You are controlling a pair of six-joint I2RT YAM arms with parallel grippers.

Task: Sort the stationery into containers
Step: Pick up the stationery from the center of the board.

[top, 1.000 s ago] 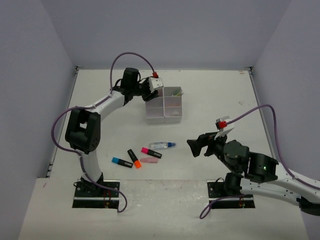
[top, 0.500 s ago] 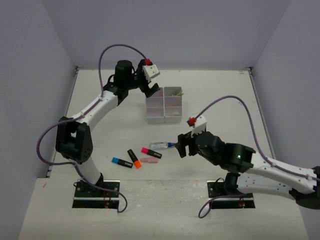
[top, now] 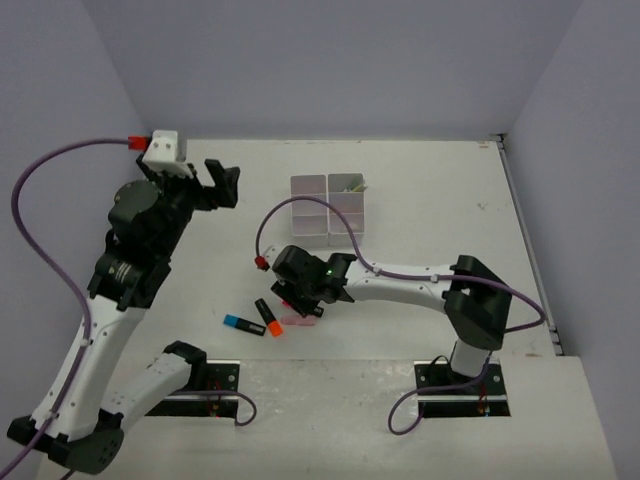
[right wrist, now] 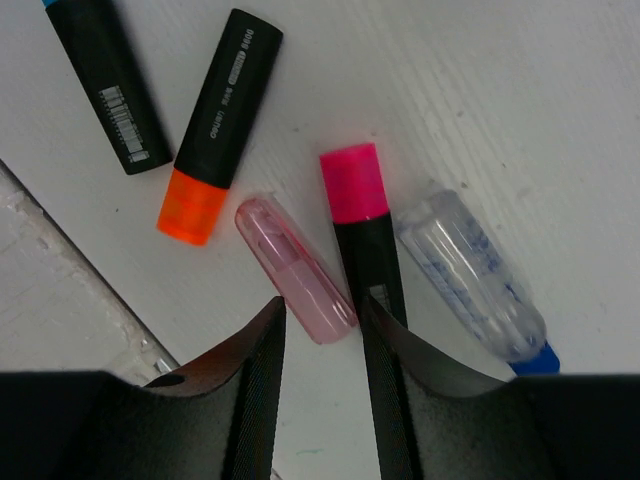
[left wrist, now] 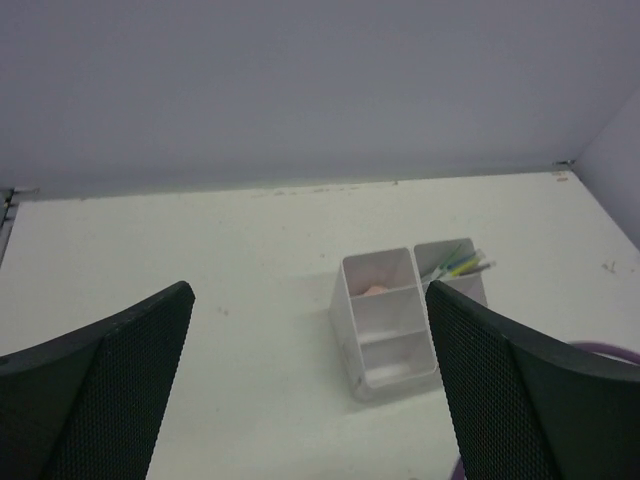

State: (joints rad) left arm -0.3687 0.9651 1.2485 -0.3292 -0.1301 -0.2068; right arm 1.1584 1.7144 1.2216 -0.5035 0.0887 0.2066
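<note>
Your white desk [top: 420, 180] is carrying everything. Your left gripper [left wrist: 306, 292] is hovering high over the desk's far left side, its fingers spread wide. It is facing the white plastic six-compartment organiser tray [top: 310, 238], which is sitting at the far middle. Your right gripper [right wrist: 322, 302] is reaching down over the loose items near the front, well apart from the tray. A blue-ended black highlighter [top: 243, 324], an orange-ended black highlighter [right wrist: 222, 120] and a pink-ended black highlighter [right wrist: 360, 215] are lying there. A clear blue-capped glue pen [right wrist: 465, 275] is lying just beside the pink-ended one. The right fingers are part open above a translucent pink eraser [right wrist: 295, 268], not yet around it. Thin green and yellow pens [left wrist: 462, 266] are leaning in the tray's far right compartment.
</note>
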